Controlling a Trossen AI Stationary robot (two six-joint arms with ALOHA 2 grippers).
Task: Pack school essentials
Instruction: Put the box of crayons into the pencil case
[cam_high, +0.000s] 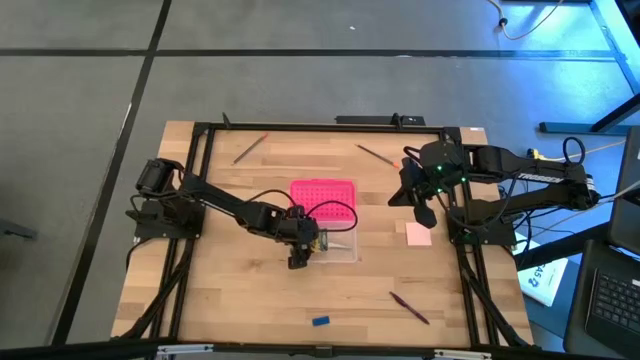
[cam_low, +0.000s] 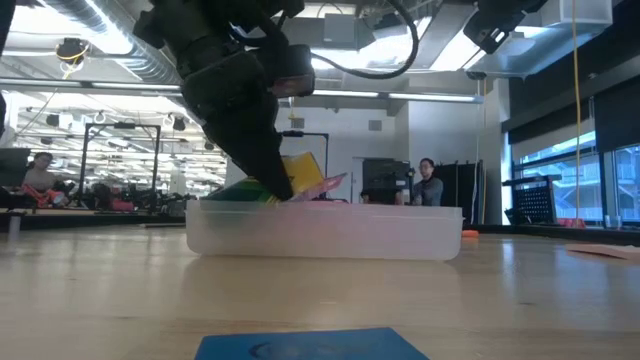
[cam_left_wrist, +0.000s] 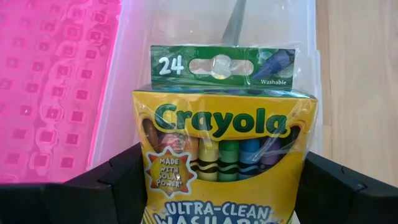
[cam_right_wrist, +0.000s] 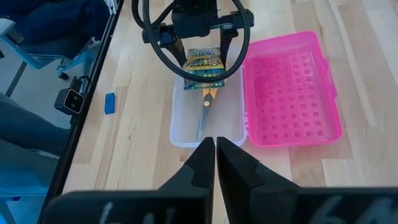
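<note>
My left gripper (cam_high: 300, 250) is shut on the yellow-green crayon box (cam_left_wrist: 224, 149), holding it over the left end of the clear plastic box (cam_high: 338, 247). The yellow-handled scissors (cam_right_wrist: 207, 102) lie flat inside the clear box. The bright pink dotted lid (cam_high: 322, 197) lies flat on the table just beyond the clear box. My right gripper (cam_high: 420, 205) is shut and empty, raised above the table's right side. The pale pink pad (cam_high: 418, 234) lies flat near it. The blue eraser (cam_high: 320, 321) lies near the front edge. My left gripper pinches the crayon box by its two narrow sides (cam_left_wrist: 144, 180) between its two fingers (cam_left_wrist: 115, 183). The fingers slant down from the table's left. The crayon box is tilted, its lower end (cam_low: 300, 190) inside the clear box's wall; whether it touches the bottom, I cannot tell.
Thin pencils lie at the far left (cam_high: 250, 147), the far middle (cam_high: 375, 153) and the near right (cam_high: 410, 308). A black frame runs along the table's edges (cam_high: 320, 127). Bare wood lies at the near left. People show in the room behind (cam_low: 428, 180).
</note>
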